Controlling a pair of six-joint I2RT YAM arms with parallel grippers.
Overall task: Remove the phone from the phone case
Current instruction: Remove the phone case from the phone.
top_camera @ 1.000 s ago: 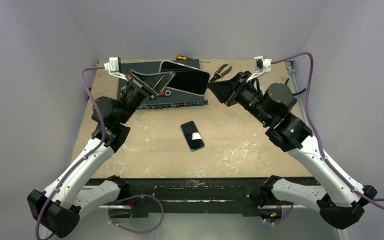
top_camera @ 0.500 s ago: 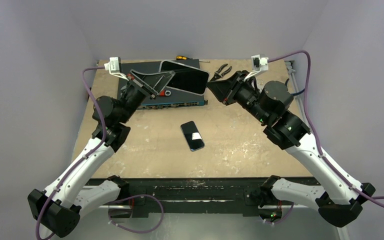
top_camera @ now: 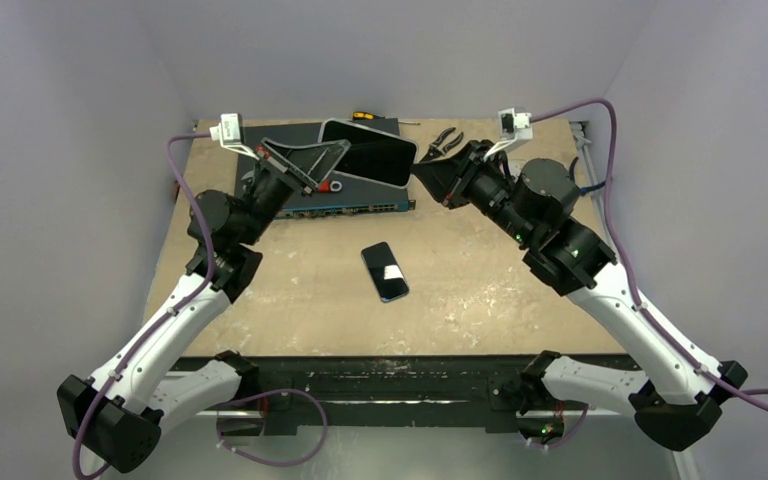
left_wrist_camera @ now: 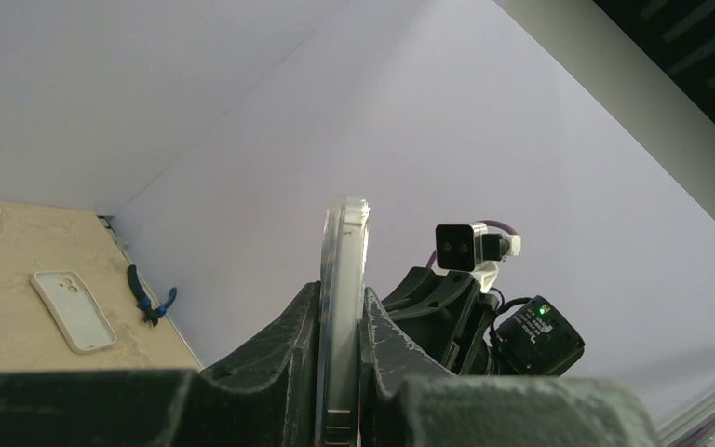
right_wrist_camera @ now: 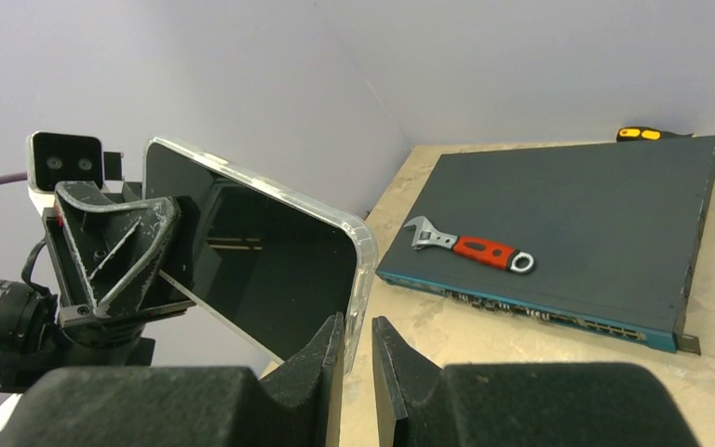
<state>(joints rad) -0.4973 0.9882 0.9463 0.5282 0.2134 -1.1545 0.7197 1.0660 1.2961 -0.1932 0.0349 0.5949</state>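
**Two grippers on one phone: the right one has crept up to the free end**

Both arms reach over the back of the table (top_camera: 480,300), and the phone (right_wrist_camera: 251,251) is nowhere near the surface. It hangs in the air above the network switch (right_wrist_camera: 577,205), still seated in its clear phone case (right_wrist_camera: 365,265). The left gripper (left_wrist_camera: 342,296) has it clenched across one end. In that arm's wrist view the cased phone shows edge-on, standing straight up out of the pinch of the two fingers. That hold looks the same as it did a second ago.

What has changed is on the other side. Over the last second the right arm has shifted only slightly, and its gripper has closed a little. The right gripper (right_wrist_camera: 358,326) now sits at the rounded corner of the case's free end. Its fingers stand only a narrow slot apart, and the clear rim seems to run down into that slot. Whether they are biting on it or merely bracketing it, I cannot tell.

To my eye the approach is over and the actual separating is about to start. One side holds, and the other has to catch the lip and peel it away from the glass. Nothing has come loose yet.

A second phone (top_camera: 385,271) lies flat mid-table and an adjustable wrench (right_wrist_camera: 470,250) rests on the switch, both well apart from the work.
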